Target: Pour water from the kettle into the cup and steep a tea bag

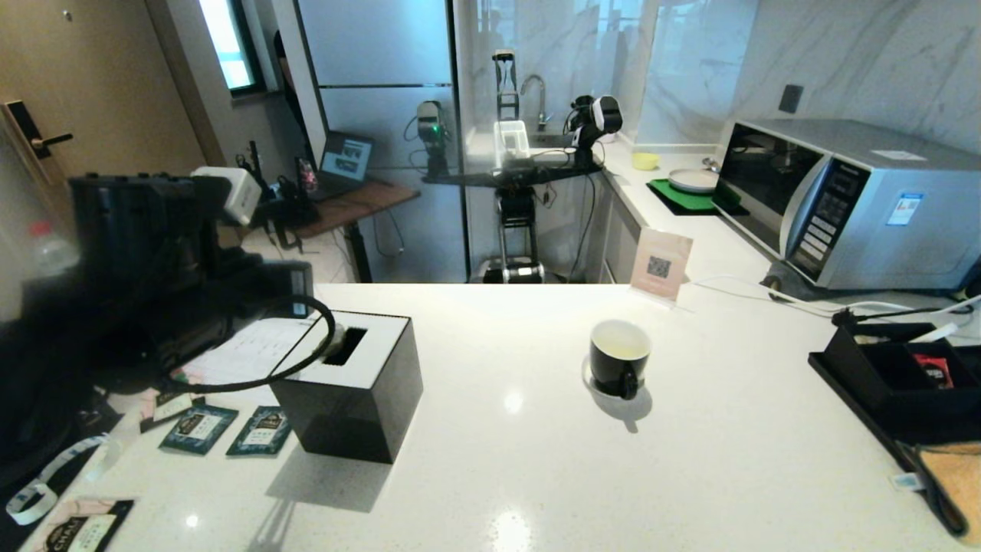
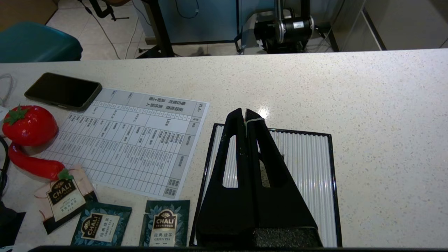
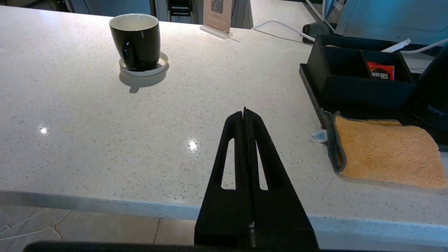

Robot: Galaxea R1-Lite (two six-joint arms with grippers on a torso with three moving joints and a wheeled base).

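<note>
The cup (image 1: pixel 619 360), a glossy black mug with a white inside, stands on its small white saucer (image 3: pixel 143 70) mid-counter; whether it holds water I cannot tell. My left gripper (image 2: pixel 245 113) hovers above the black tissue box (image 2: pixel 304 168), shut on a thin white string (image 2: pixel 253 120) that crosses one fingertip. A grey-brown patch seen through a finger slot (image 2: pixel 266 175) looks like the tea bag hanging beneath. My right gripper (image 3: pixel 245 112) is shut and empty over the counter's near edge. Only part of the black kettle (image 3: pixel 432 84) shows, behind the orange cloth.
Beside the tissue box lie teal sachets (image 2: pixel 164 224), a printed sheet (image 2: pixel 133 140), a phone (image 2: pixel 63 90) and a toy tomato (image 2: pixel 29 124). To the right are a black organiser tray (image 3: pixel 350 70), an orange cloth (image 3: pixel 385 154) and a microwave (image 1: pixel 851 199). A QR sign (image 1: pixel 661 264) stands behind the cup.
</note>
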